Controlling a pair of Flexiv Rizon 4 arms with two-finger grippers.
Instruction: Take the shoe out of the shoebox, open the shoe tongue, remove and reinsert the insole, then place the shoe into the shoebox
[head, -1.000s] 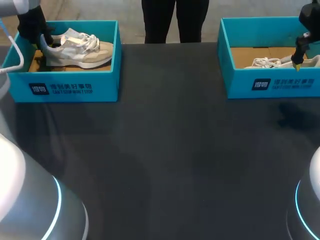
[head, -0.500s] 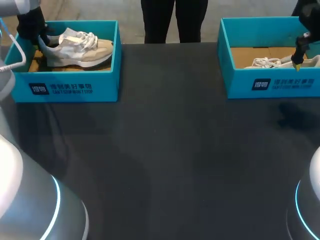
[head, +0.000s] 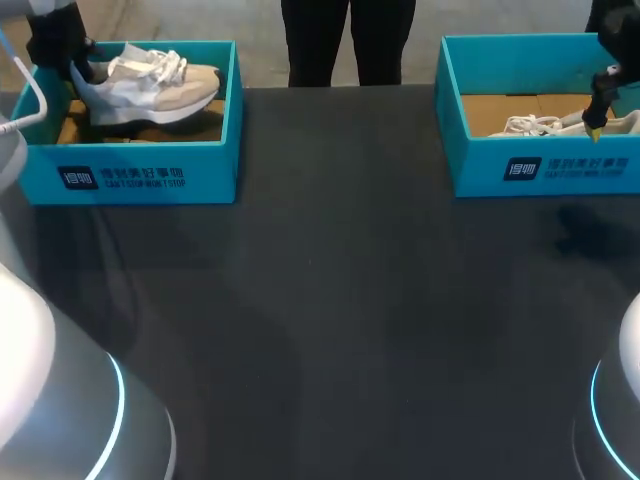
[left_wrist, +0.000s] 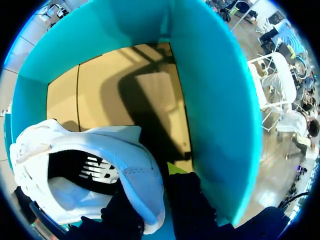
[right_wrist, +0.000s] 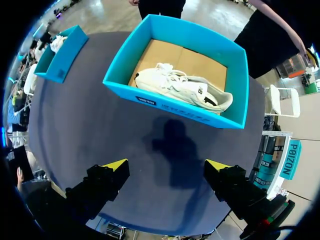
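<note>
Since the left gripper (left_wrist: 156, 202) has its dark fingers closed on the heel collar (left_wrist: 137, 165) of the shoe (head: 150, 85), one finger inside the opening and one against the outside of the heel, the hold is on the firmest part of an otherwise soft thing. The shoe hangs roughly level by that grip inside the left shoebox (head: 130, 172). It seems to be clear of the cardboard floor, though the yellow tips are mostly hidden behind the heel, so I cannot tell how deep the bite goes. A running shoe of this kind is likely light, with a springy sole and a fabric upper that gives under pressure. Held at one end, it will tend to swing and droop at the toe, so a quick move could twist it in the pads. The padded collar may also squash and let the shoe creep downward. The laces (head: 165, 62) lie loose over the top and could catch on the box wall. The dark insole (left_wrist: 95, 171) shows through the opening, and I judge it thin and floppy, best pinched at its heel edge. The right gripper (right_wrist: 166, 169) holds nothing, its fingers spread wide above the table (head: 350, 330), just in front of the right shoebox (right_wrist: 170, 107), where a second shoe (right_wrist: 180, 86) lies on its side. For steadying, the midsole or toe would be the sounder place for it.
</note>
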